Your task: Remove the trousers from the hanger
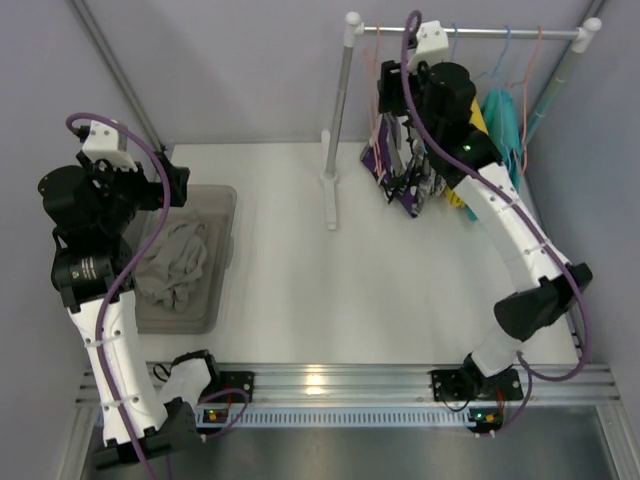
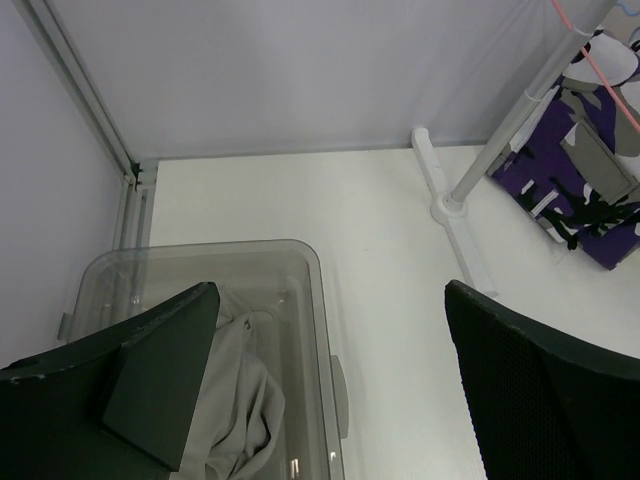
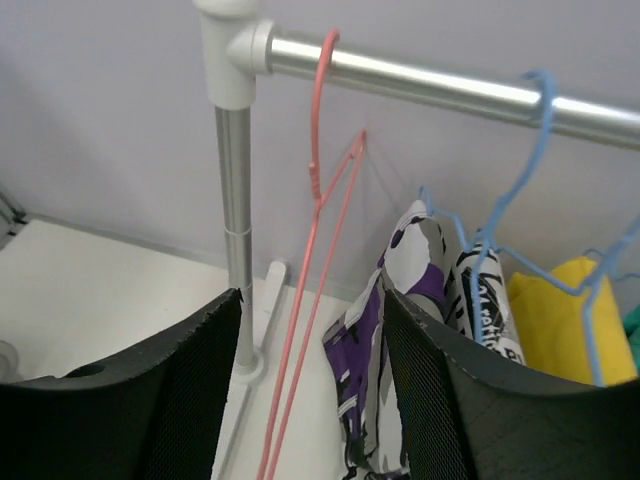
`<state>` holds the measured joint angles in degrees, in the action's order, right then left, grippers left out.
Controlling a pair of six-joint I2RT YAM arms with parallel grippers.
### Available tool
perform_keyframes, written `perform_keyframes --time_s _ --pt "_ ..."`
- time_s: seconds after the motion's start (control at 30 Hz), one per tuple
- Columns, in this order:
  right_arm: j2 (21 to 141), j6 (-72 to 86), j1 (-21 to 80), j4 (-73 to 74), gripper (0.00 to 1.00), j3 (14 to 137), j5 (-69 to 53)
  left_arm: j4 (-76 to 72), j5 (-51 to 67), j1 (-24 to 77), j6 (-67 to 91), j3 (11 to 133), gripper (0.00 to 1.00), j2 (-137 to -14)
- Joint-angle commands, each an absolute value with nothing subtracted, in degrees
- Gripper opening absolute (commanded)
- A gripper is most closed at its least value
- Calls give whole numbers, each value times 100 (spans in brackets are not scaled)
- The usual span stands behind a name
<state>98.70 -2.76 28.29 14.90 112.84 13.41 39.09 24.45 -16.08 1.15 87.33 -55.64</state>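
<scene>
The silver rail [image 3: 430, 85] carries trousers [image 3: 365, 350] blotched in purple, white, black and grey, like camouflage. On the same rail hang a pink hanger [image 3: 316, 180], a blue hanger [image 3: 513, 195], a yellow garment [image 3: 555, 320] and a teal garment [image 1: 500, 125]. Away from the rail, a pale grey cloth [image 2: 240, 400] lies in a translucent grey bin [image 2: 320, 290] on the white surface [image 2: 380, 250].

I see a translucent grey bin [image 1: 220, 205] at the left of the white table [image 1: 330, 290], holding a crumpled grey garment [image 1: 175, 262]. On the rail [image 1: 480, 33], yellow cloth [image 3: 545, 330] hangs beside teal cloth [image 1: 500, 120].
</scene>
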Motion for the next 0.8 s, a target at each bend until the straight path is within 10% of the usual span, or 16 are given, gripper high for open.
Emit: perform_keyframes --time_s 0.0,0.77 --pt "8905 -53 2734 1731 59 11066 1117 3630 2645 -1635 114 8807 99 -5476" --pt "10098 1512 773 3111 54 12041 -1257 3437 2707 -1635 431 8446 99 -5273"
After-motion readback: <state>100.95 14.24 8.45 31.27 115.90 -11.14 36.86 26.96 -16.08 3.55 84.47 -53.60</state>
